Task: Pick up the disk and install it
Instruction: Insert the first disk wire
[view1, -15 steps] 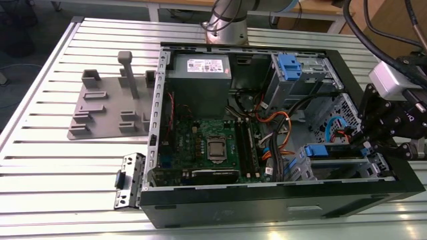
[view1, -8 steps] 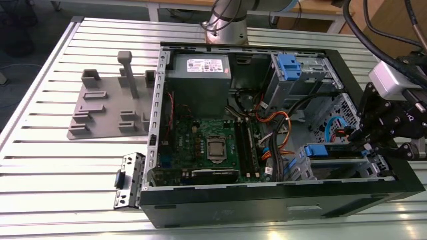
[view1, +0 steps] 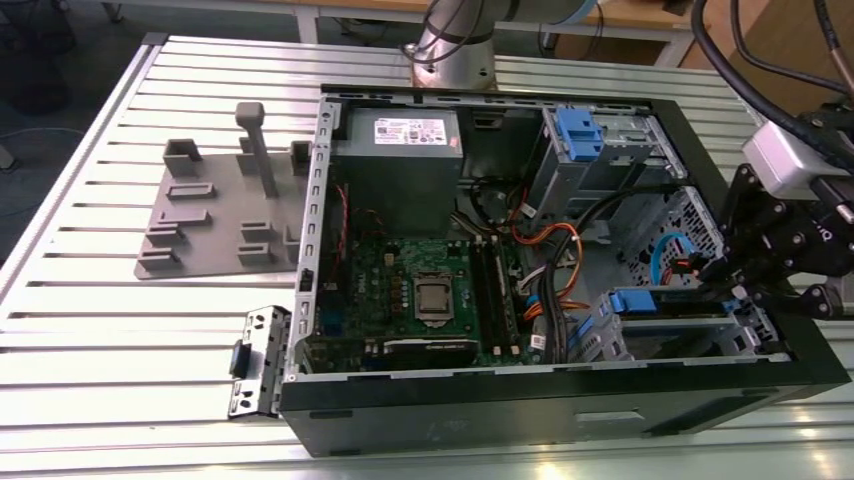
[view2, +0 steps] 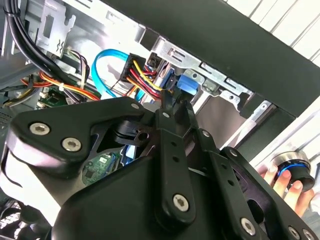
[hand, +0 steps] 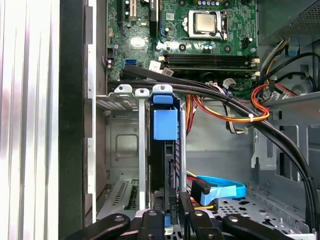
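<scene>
One disk (hand: 165, 165): sits edge-on in the bay (hand: 125, 95), gripper (hand: 171, 216) part open at its end.
Risk: tilt jams rails; cables (hand: 220, 192) nearby may snag.

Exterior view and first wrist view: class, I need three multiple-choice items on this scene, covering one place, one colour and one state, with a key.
1. Where does the grey slotted stand sit?
A. Inside the computer case
B. On the table, at the exterior view's left of the case
C. On top of the case

2. What colour is the tab on the disk standing in the drive bay?
A. Red
B. Green
C. Blue

3. In what state is the computer case?
A. Open, with its inside showing
B. Closed by a side panel
C. Wrapped in foil

Key: B, the grey slotted stand rests on the table beside the computer case; C, the disk shows a blue tab in the first wrist view; A, the motherboard lies in plain sight.
</scene>
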